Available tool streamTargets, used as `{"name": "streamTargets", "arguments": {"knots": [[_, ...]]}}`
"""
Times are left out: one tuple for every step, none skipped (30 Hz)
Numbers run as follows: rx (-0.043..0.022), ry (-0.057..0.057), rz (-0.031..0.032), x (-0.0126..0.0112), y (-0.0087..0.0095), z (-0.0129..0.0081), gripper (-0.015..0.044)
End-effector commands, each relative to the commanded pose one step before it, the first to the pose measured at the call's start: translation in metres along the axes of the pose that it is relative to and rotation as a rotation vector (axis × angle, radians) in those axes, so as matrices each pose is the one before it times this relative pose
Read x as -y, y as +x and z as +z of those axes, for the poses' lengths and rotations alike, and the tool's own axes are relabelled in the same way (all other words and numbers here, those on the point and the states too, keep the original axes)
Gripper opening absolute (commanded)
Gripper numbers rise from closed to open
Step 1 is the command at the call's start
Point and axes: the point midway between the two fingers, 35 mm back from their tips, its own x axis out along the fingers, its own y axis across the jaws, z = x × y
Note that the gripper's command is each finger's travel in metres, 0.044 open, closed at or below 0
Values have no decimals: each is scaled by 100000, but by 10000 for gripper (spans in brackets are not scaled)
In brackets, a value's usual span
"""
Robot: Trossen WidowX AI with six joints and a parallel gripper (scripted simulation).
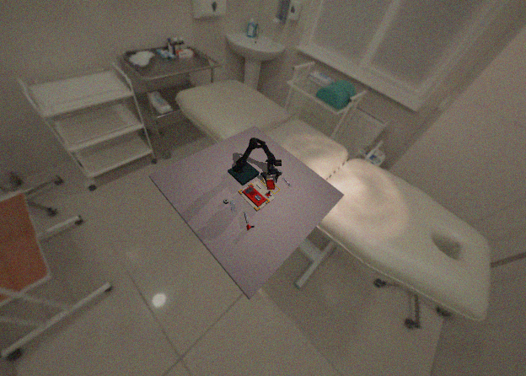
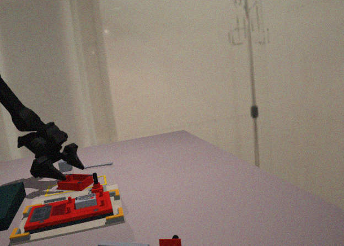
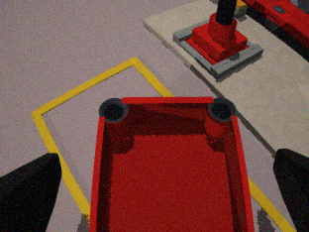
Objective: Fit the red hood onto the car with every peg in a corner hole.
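Gripper [image 3: 165,179] spread wide and empty, fingers straddling red hood [image 3: 168,179], hood on table [image 2: 194,176]

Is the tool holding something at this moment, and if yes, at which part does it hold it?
Nothing is held. The tool is open, its fingers on either side of the red hood, which lies on the table.

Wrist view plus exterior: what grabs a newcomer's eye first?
The red rectangular hood shell fills the wrist view, lying hollow side up inside a yellow outline on the table, with the black end effector open and a finger either side. Beside it in the exterior view, the red toy car chassis sits in its white jig.
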Motion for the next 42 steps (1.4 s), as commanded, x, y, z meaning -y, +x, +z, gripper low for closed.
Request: {"name": "streamTargets", "arguments": {"knots": [[620,321,-217,117,190,-193,440],[2,19,13,3,31,-45,440],[2,19,13,3,31,-45,440],[2,19,13,3,31,-45,440],[2,19,13,3,31,-45,440],[0,0,0,0,5,-7,440],[0,0,0,0,9,-13,440],[0,0,0,-1,14,-20,440],[0,1,0,-1,19,-26,440],[0,1,0,-1,23,-33,440],[0,1,1,-1,27,-39,440],[0,1,1,-1,29,-41,440],[0,1,1,-1,29,-41,440],[0,1,1,-1,29,-41,440],[0,1,1,-1,29,-41,440],[0,1,1,-1,29,-41,440],[0,1,1,-1,29,-41,440],[0,1,1,-1,29,-41,440],[0,1,1,0,29,-41,440],[0,1,1,0,29,-41,440],[0,1,1,0,29,-41,440],[0,1,1,0,29,-41,440],[0,1,1,0,29,-41,440],[0,1,1,0,29,-41,440],[0,1,1,0,29,-41,440],[0,1,1,0,29,-41,440],[0,1,1,0,29,-41,440],[0,1,1,0,29,-41,440],[0,1,1,1,29,-41,440],[0,1,1,1,29,-41,440],[0,1,1,1,29,-41,440],[0,1,0,1,29,-41,440],[0,1,0,1,29,-41,440],[0,1,0,1,29,-41,440],[0,1,0,1,29,-41,440],[0,1,0,1,29,-41,440],[0,1,0,1,29,-41,440],[0,1,0,1,29,-41,440],[0,1,0,1,29,-41,440],[0,1,0,2,29,-41,440],[0,1,0,2,29,-41,440],[0,1,0,2,29,-41,440]]}}
